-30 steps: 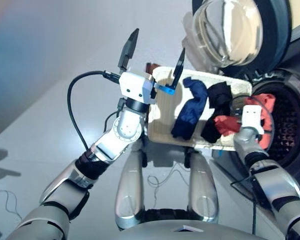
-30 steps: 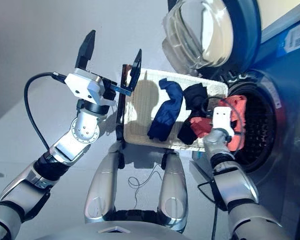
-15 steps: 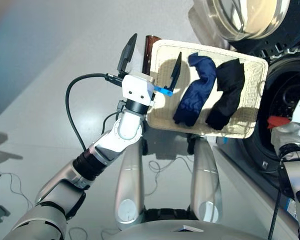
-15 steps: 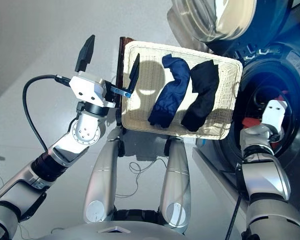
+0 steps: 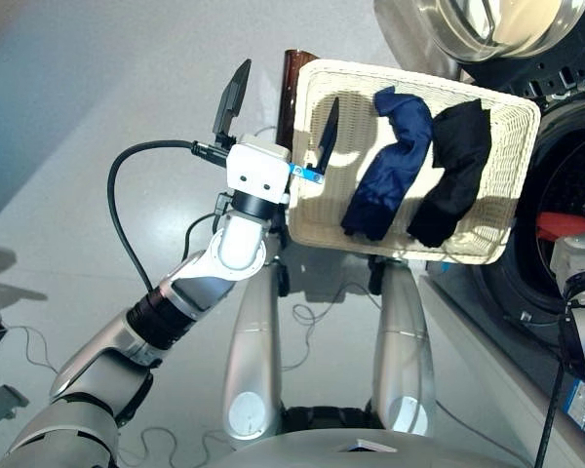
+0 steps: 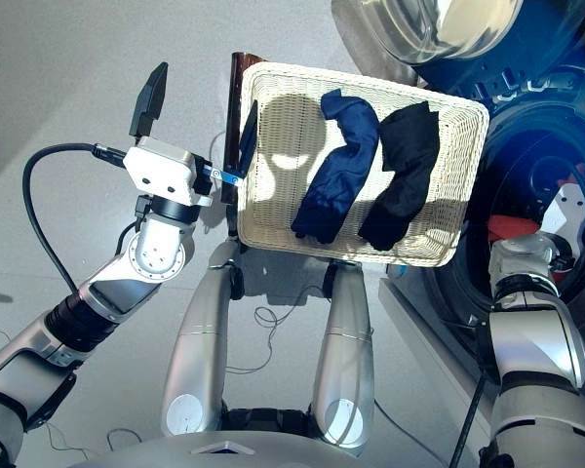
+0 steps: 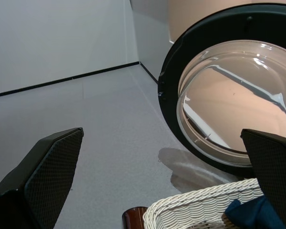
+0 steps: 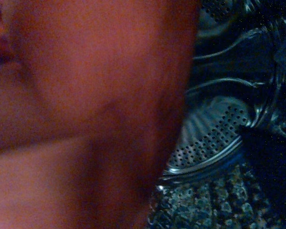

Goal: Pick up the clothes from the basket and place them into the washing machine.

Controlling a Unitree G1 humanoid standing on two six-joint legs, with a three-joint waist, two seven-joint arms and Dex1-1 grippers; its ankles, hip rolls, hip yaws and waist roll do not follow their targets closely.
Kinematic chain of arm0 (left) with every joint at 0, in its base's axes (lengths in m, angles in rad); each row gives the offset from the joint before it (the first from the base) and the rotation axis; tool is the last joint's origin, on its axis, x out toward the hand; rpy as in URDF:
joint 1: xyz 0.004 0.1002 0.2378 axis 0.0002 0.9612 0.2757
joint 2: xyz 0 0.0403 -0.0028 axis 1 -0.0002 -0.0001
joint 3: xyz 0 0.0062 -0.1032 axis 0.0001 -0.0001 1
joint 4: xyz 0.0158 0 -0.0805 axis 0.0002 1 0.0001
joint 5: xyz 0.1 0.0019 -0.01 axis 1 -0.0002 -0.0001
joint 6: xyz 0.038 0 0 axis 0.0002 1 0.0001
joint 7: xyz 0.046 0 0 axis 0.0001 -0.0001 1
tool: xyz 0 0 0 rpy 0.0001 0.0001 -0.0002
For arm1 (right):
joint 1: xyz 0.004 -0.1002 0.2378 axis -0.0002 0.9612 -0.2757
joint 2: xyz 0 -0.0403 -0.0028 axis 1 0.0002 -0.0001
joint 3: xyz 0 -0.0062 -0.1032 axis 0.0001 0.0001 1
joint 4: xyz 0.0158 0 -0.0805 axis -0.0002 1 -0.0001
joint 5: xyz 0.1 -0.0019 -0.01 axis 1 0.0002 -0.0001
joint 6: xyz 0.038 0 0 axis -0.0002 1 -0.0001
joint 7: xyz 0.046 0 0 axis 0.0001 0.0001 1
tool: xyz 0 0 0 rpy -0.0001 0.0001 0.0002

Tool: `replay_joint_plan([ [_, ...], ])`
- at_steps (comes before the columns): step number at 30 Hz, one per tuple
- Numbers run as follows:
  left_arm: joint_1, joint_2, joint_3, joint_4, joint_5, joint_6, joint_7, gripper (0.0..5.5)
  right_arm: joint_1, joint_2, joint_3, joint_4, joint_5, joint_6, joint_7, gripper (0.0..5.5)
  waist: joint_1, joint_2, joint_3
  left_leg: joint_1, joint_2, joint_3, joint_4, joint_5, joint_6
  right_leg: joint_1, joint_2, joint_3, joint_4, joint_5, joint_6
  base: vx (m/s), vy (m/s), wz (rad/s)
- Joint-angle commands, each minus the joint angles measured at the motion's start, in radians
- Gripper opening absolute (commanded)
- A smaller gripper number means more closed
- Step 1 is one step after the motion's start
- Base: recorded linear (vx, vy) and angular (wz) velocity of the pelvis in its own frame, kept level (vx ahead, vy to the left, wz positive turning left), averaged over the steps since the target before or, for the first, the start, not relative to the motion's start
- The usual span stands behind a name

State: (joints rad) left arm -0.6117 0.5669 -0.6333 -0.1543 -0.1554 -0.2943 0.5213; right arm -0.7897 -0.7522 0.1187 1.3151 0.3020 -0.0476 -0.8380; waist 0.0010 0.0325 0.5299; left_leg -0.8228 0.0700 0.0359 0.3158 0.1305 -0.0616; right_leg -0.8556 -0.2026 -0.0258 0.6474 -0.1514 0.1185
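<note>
Red cloth (image 6: 515, 227) is at the washing machine (image 6: 526, 166) mouth, right fingers hidden behind it, so I cannot tell. Blue (image 5: 388, 161) and black (image 5: 450, 172) clothes wait in the basket (image 5: 317, 210). Left fingers (image 5: 278, 112) are spread, empty.

R gripper (image 6: 565, 210) carried coral-red garment (image 6: 512, 226) out of basket (image 6: 273, 210) into washing machine (image 6: 526, 146) drum; navy & black pieces remain.
</note>
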Motion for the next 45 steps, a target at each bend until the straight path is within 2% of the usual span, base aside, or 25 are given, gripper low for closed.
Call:
replay_joint_plan([
  [1, -0.018, -0.028, 0.032, -0.091, 0.040, -0.052, 0.020, 5.50, 0.004, -0.090, 0.019, -0.048, 0.036, -0.068, -0.038, 5.50, -0.014, 0.023, -0.010, 0.063, 0.007, 0.006, 0.105, -0.161, -0.010, 0.030, 0.023, 0.029, -0.086, 0.071, 0.010, 0.000, 0.000, 0.000],
  [8, -0.008, -0.050, 0.045, -0.077, 0.042, -0.054, 0.022, 5.50, 0.044, 0.021, 0.013, -0.233, 0.043, -0.155, -0.046, 5.50, -0.021, 0.019, -0.010, 0.105, 0.007, 0.015, 0.078, -0.157, -0.008, 0.066, 0.023, 0.033, -0.110, 0.075, 0.010, 0.000, 0.000, 0.000],
  [16, 0.008, -0.086, 0.068, -0.020, 0.057, -0.049, 0.016, 5.50, 0.205, 0.190, 0.005, -0.748, -0.122, -0.225, -0.079, 5.50, -0.047, 0.004, -0.010, 0.162, 0.009, 0.032, 0.021, -0.134, -0.003, 0.106, 0.033, 0.047, -0.161, 0.098, 0.012, 0.000, 0.000, 0.000],
  [19, 0.024, -0.102, 0.060, 0.035, 0.046, -0.044, -0.003, 5.50, 0.291, 0.254, 0.015, -0.947, -0.175, -0.265, -0.039, 5.50, -0.058, -0.008, -0.010, 0.181, 0.013, 0.039, 0.015, -0.134, -0.002, 0.124, 0.037, 0.051, -0.172, 0.101, 0.012, 0.000, 0.000, 0.000],
  [21, 0.035, -0.109, 0.058, 0.065, 0.016, -0.043, -0.033, 5.50, 0.340, 0.272, 0.035, -1.054, -0.169, -0.295, 0.035, 5.50, -0.067, -0.015, -0.010, 0.187, 0.014, 0.042, 0.013, -0.132, -0.002, 0.129, 0.040, 0.054, -0.177, 0.106, 0.013, 0.000, 0.000, 0.000],
  [22, 0.053, -0.123, 0.055, 0.091, -0.041, -0.047, -0.062, 5.50, 0.370, 0.287, 0.061, -1.143, -0.153, -0.322, 0.083, 5.50, -0.072, -0.021, -0.010, 0.195, 0.016, 0.044, 0.014, -0.137, -0.002, 0.137, 0.040, 0.056, -0.178, 0.101, 0.014, 0.000, 0.000, 0.000],
  [24, 0.062, -0.144, 0.051, 0.145, -0.110, -0.048, -0.105, 5.50, 0.394, 0.294, 0.085, -1.186, -0.102, -0.347, 0.158, 5.50, -0.079, -0.029, -0.010, 0.198, 0.018, 0.046, 0.015, -0.134, -0.003, 0.138, 0.043, 0.059, -0.182, 0.107, 0.014, 0.000, 0.000, 0.000],
  [25, 0.075, -0.159, 0.048, 0.186, -0.160, -0.041, -0.137, 5.50, 0.415, 0.311, 0.114, -1.275, -0.023, -0.392, 0.237, 5.50, -0.084, -0.036, -0.010, 0.199, 0.021, 0.049, 0.015, -0.133, -0.004, 0.140, 0.046, 0.062, -0.185, 0.111, 0.013, 0.000, 0.000, 0.000],
  [27, 0.077, -0.175, 0.040, 0.225, -0.192, -0.036, -0.156, 5.50, 0.411, 0.318, 0.134, -1.310, 0.003, -0.402, 0.279, 5.50, -0.086, -0.040, -0.010, 0.198, 0.022, 0.051, 0.017, -0.132, -0.004, 0.139, 0.048, 0.067, -0.186, 0.114, 0.012, 0.000, 0.000, 0.000],
  [34, 0.029, -0.236, -0.013, 0.416, -0.201, -0.008, -0.226, 5.50, 0.368, 0.354, 0.240, -1.449, 0.093, -0.420, 0.411, 5.50, -0.102, -0.061, -0.010, 0.191, 0.030, 0.062, 0.024, -0.129, -0.008, 0.131, 0.054, 0.081, -0.195, 0.128, 0.015, 0.000, 0.000, 0.000],
  [39, -0.033, -0.331, -0.042, 0.569, -0.278, 0.005, -0.239, 5.50, 0.281, 0.367, 0.357, -1.506, 0.070, -0.386, 0.445, 5.50, -0.111, -0.075, -0.010, 0.158, 0.035, 0.065, 0.043, -0.129, -0.011, 0.100, 0.061, 0.090, -0.182, 0.133, 0.012, -0.004, -0.001, -0.036],
  [41, -0.068, -0.400, -0.038, 0.665, -0.339, 0.007, -0.228, 5.50, 0.202, 0.404, 0.435, -1.508, 0.074, -0.377, 0.456, 5.50, -0.114, -0.082, -0.010, 0.125, 0.040, 0.067, 0.065, -0.130, -0.014, 0.072, 0.066, 0.096, -0.169, 0.134, 0.009, -0.031, -0.009, -0.003],
  [45, -0.098, -0.449, -0.032, 0.748, -0.373, 0.017, -0.213, 5.50, 0.141, 0.444, 0.493, -1.495, 0.076, -0.369, 0.461, 5.50, -0.116, -0.089, -0.010, 0.080, 0.053, 0.063, 0.114, -0.142, -0.020, 0.031, 0.077, 0.100, -0.123, 0.118, 0.000, -0.014, -0.016, -0.028],
])
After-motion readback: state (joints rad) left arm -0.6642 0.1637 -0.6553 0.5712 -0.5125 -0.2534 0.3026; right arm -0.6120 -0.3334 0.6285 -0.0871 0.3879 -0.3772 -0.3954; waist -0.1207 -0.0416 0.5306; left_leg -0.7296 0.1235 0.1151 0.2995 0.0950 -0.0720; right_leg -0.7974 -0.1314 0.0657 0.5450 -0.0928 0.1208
